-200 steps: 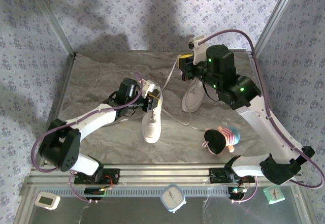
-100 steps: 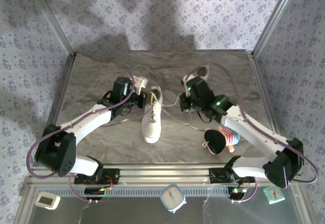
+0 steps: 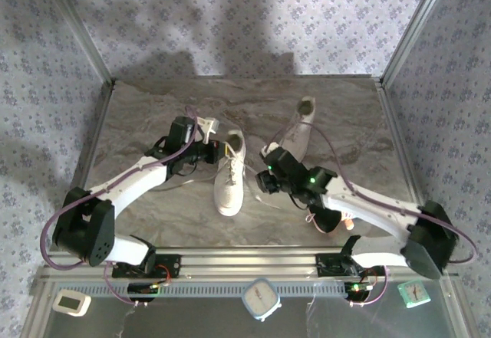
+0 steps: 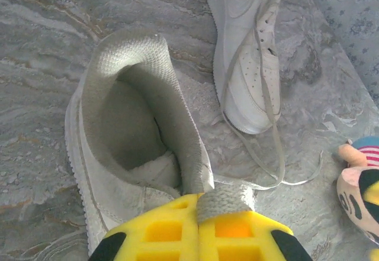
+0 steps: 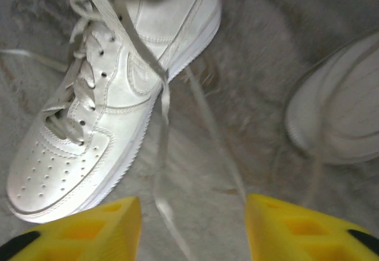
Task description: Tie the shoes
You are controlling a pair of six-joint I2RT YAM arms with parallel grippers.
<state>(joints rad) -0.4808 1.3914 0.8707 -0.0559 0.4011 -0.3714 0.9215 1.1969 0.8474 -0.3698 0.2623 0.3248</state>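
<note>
Top external view: both shoes lie on the marbled table [image 3: 153, 108]; the near shoe [image 3: 230, 185] sits mid-table with its toe toward the arm bases, and the far shoe [image 3: 301, 123] lies just beyond and to its right, partly covered by the right arm; the left gripper [image 3: 220, 148] is at the opening end of the near shoe, while the right gripper [image 3: 265, 177] hangs low just beside that shoe's right flank, between the two shoes; a plush toy [image 3: 331, 217] peeks from under the right forearm.

Left wrist view: the yellow fingers [image 4: 154, 231] are pressed together, pinching a lace of the near shoe by the shoe's dark opening; the opening gapes directly ahead of the fingertips.

Right wrist view: the yellow fingers [image 5: 89, 225] stand well apart and hold nothing; the near shoe's toe and laced front lie ahead and to the left of them; a loose lace [image 5: 164, 142] trails from the shoe down into the gap, close to one finger but ungripped; the picture is somewhat blurred.
</note>
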